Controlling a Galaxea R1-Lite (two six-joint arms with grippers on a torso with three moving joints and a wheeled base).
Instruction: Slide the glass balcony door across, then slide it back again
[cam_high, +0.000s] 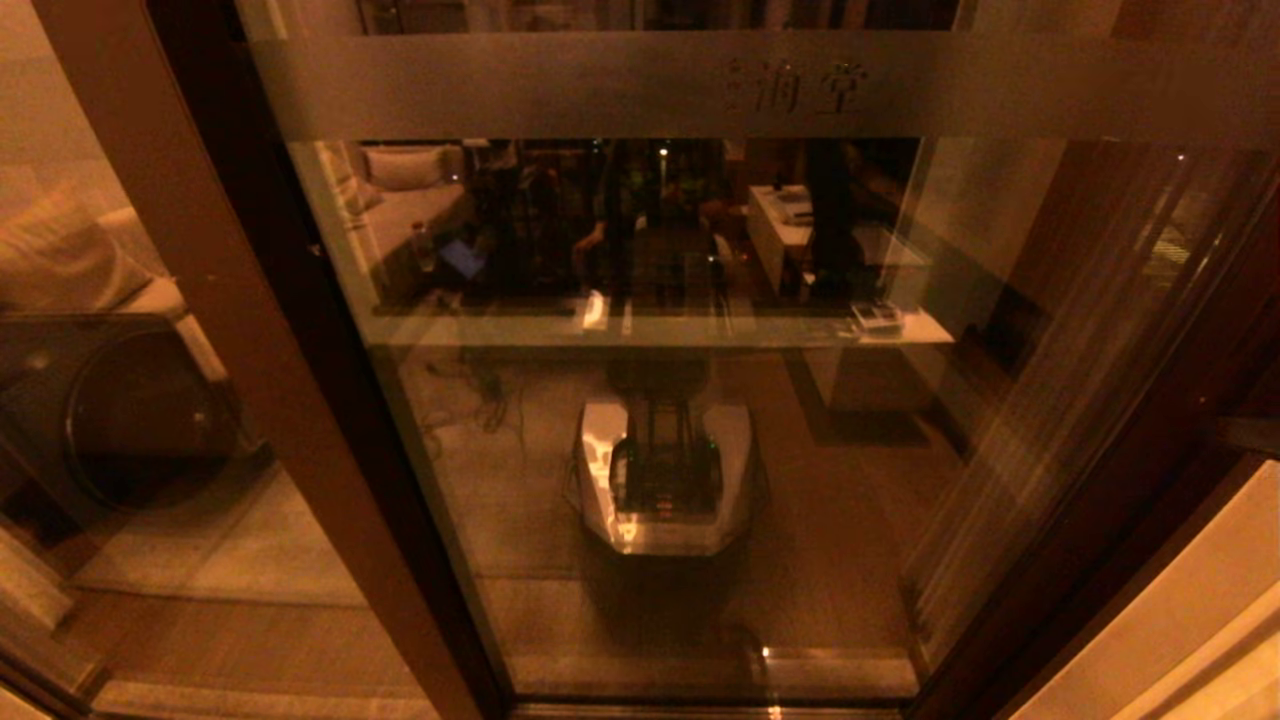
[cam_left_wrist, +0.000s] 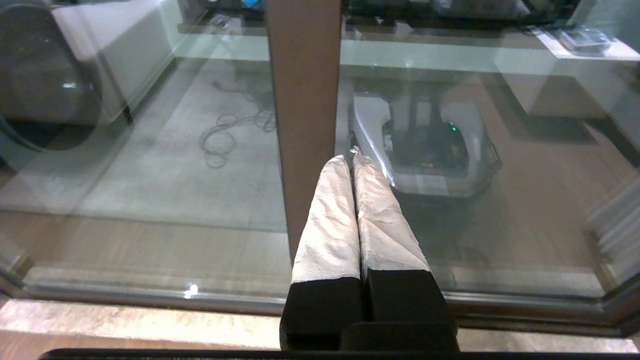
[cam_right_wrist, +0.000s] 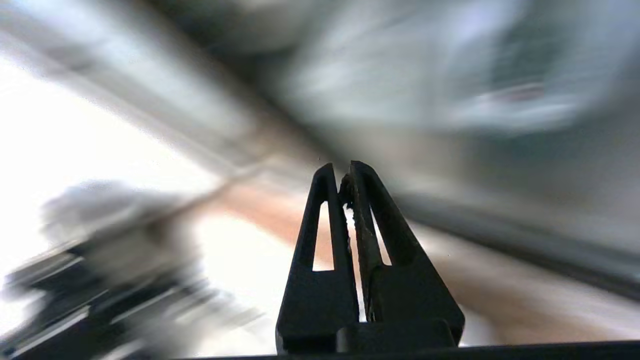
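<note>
The glass balcony door (cam_high: 680, 450) fills the head view, a clear panel with a frosted lettered band (cam_high: 700, 85) across its top and a dark frame (cam_high: 300, 330) down its left side. Neither arm shows in that view. In the left wrist view my left gripper (cam_left_wrist: 351, 159) is shut, its white-wrapped fingers (cam_left_wrist: 327, 220) pressed together with nothing between them. Its tips sit low on the door (cam_left_wrist: 500, 200), at the right edge of a brown upright frame bar (cam_left_wrist: 305, 100); whether they touch it I cannot tell. My right gripper (cam_right_wrist: 339, 170) is shut and empty, against smeared surroundings.
A brown upright bar (cam_high: 200, 300) stands left of the door, with a round-fronted machine (cam_high: 130, 420) behind the glass beyond it. The door track (cam_left_wrist: 150, 295) runs along the floor. My own base (cam_high: 660, 470) is mirrored in the glass. A pale wall edge (cam_high: 1180, 620) lies at the lower right.
</note>
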